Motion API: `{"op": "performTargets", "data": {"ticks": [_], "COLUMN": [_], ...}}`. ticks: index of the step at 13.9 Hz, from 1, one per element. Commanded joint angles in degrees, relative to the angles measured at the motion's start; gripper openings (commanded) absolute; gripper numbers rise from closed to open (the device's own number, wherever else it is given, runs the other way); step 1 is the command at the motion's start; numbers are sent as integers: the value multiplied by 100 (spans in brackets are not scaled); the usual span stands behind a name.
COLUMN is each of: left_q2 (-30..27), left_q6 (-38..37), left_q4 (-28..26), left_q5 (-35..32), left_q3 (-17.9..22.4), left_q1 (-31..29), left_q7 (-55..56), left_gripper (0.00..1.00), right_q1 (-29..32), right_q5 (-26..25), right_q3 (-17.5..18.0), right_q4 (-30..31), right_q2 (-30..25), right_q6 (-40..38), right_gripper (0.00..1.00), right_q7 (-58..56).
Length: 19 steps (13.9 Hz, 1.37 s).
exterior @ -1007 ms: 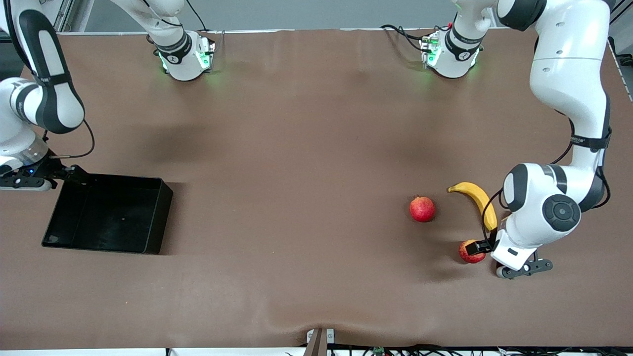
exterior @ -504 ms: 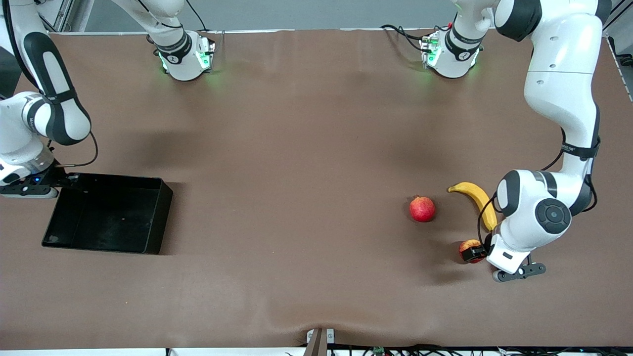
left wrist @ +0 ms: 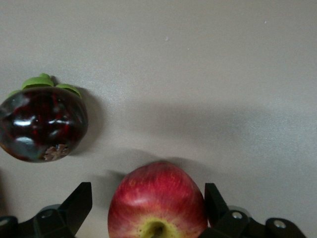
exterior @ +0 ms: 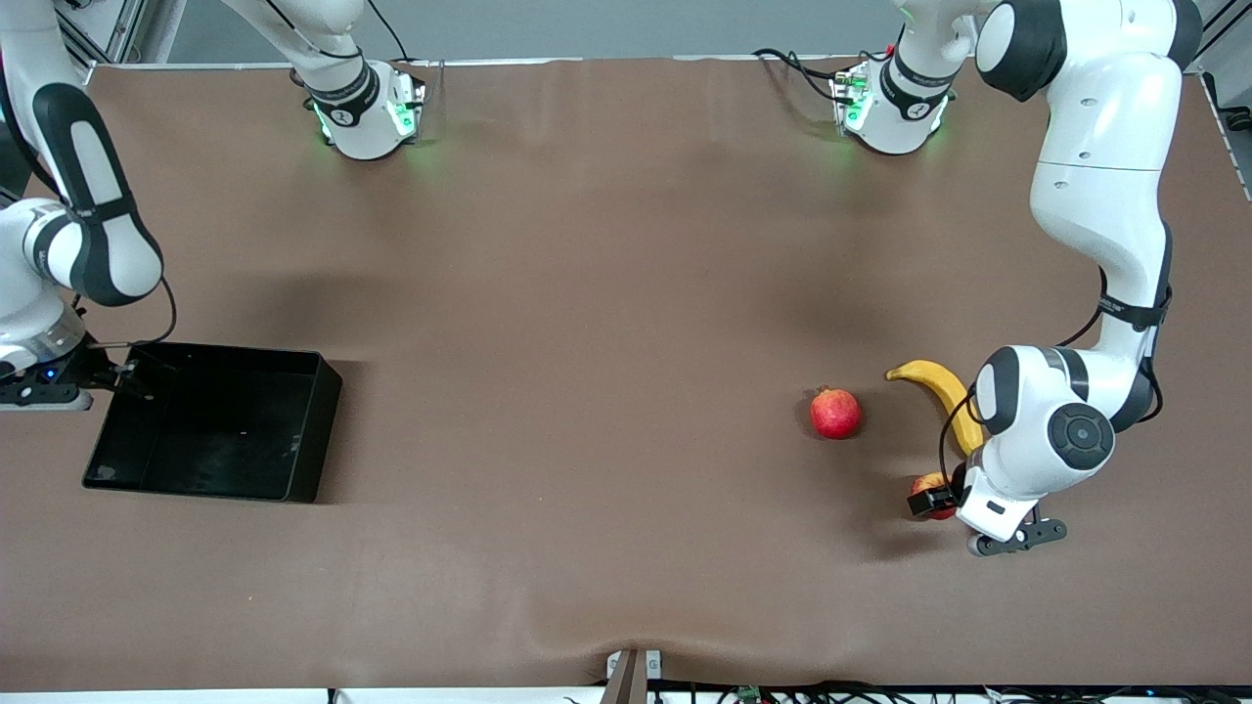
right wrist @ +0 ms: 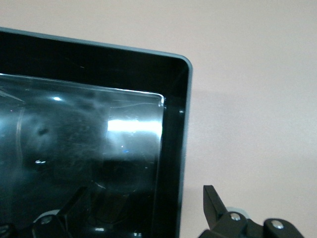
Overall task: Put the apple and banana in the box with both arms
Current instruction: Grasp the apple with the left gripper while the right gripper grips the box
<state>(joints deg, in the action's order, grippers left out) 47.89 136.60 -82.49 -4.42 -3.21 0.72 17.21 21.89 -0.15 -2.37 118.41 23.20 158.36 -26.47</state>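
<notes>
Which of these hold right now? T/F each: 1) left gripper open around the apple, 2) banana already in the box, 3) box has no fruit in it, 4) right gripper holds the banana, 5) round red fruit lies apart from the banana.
1. True. The left gripper stands open with the apple between its fingers.
2. False. The banana lies on the table near the left arm's end, not in the box.
3. True. No fruit shows in the box.
4. False. The right gripper is open at the box's wall, holding nothing.
5. True. The round red fruit lies apart from the banana.
</notes>
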Motion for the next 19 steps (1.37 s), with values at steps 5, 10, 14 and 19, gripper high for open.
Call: {"op": "performTargets", "data": {"ticks": [5,10,14,19], "left_q2": [45,27,10,-35], "left_q6": [15,7,-20,-231], "left_q4": [92,49,-65,-92], "left_q5": [116,380,389,380], "left_q3": [23,14,14,14], "left_q1": [7,16,7,-20], "left_q7": [-184,-131,-122,-192], "left_gripper": [100,100,100,80], "right_q1": [272,263,263,176], "right_q5": [59,59,59,102], "right_q3": [141,141,149,193], "right_q4": [-618,-618,-626,-793], "right_q2": [738,765,747,335], "right_q6": [-51,-60,-69,-1235], "right_gripper": [100,0,0,0], "right_q7": [-95,-104,-104,-95]}}
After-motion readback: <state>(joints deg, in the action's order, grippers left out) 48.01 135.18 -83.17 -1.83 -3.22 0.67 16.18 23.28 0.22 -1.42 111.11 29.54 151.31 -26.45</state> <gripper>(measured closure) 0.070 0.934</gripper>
